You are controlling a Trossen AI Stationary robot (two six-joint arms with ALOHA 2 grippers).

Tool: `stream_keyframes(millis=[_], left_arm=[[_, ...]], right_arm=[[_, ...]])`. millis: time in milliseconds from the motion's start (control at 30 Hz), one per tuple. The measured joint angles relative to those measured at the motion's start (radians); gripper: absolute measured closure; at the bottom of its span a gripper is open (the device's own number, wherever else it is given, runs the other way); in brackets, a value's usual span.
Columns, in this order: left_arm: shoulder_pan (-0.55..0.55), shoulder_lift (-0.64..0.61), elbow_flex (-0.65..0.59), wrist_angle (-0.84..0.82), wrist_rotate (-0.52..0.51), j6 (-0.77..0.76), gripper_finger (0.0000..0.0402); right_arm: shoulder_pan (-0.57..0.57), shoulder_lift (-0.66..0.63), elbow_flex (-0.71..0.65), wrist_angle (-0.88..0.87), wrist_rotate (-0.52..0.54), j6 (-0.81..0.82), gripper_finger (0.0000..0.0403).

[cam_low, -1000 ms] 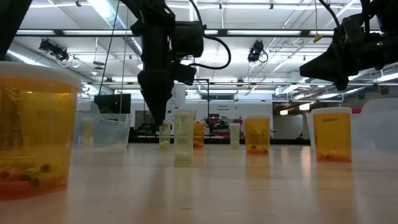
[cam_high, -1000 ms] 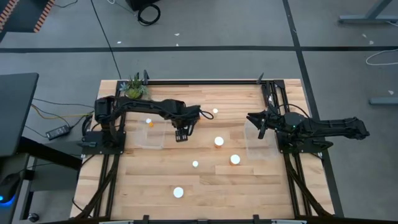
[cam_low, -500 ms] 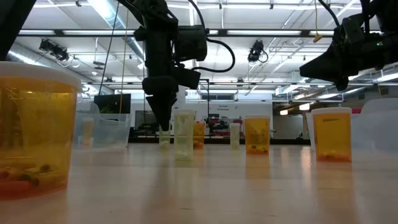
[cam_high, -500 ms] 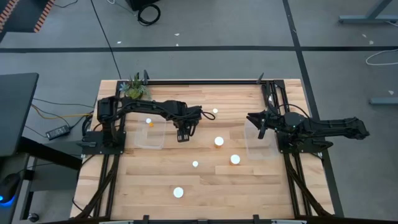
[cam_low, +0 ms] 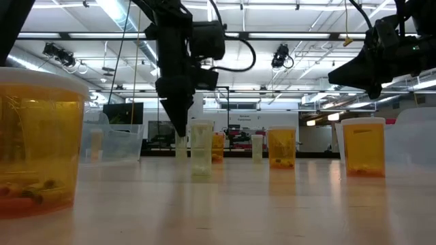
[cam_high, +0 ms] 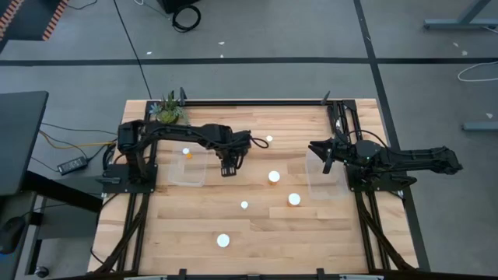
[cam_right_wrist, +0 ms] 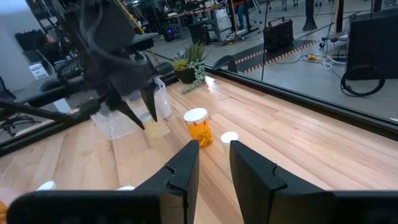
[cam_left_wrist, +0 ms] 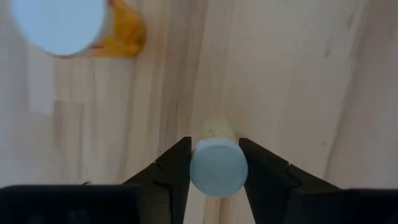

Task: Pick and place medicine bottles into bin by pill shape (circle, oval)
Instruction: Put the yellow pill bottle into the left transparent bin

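My left gripper (cam_high: 228, 168) points down at the table's middle, just right of the left clear bin (cam_high: 185, 173), and is shut on a tiny pale bottle with a white cap (cam_left_wrist: 217, 167). The bottle also shows under the fingers in the low view (cam_low: 181, 145). My right gripper (cam_high: 325, 158) hovers open and empty above the right clear bin (cam_high: 327, 185). Several amber bottles with white caps stand upright on the wood, among them one right of the left gripper (cam_high: 274, 176), one farther right (cam_high: 294, 199) and one near the far edge (cam_high: 270, 140). One bottle (cam_high: 187, 152) is in the left bin. My left gripper pinches the tiny bottle's white cap (cam_left_wrist: 198, 167) between its two fingers, one on each side. The fingers come from above, pointing down. The bottle is upright below the fingers. Whether its base is on the table, I cannot tell.
A potted plant (cam_high: 167, 110) stands at the far left corner. A small bottle (cam_high: 244, 205) and a large one (cam_high: 223, 240) stand nearer the front edge. The large one fills the low view's left (cam_low: 37, 143). Another capped bottle (cam_left_wrist: 62, 25) stands close to the left gripper.
My left gripper has dipped a little over the tiny bottle and come back up by about as much, staying over the same spot.
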Motion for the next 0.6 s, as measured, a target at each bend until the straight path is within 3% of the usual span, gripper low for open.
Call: stream_keyframes(millis=[333,600], left_arm=[[-0.003,-0.17,0.0,-0.098,0.0,-0.072,0.0269],[-0.002,-0.235,0.0,-0.172,-0.007,-0.094,0.0274]], right_arm=[[0.0,0.0,0.0,0.0,0.0,0.0,0.0306],[0.0,0.0,0.0,0.0,0.0,0.0,0.0306]])
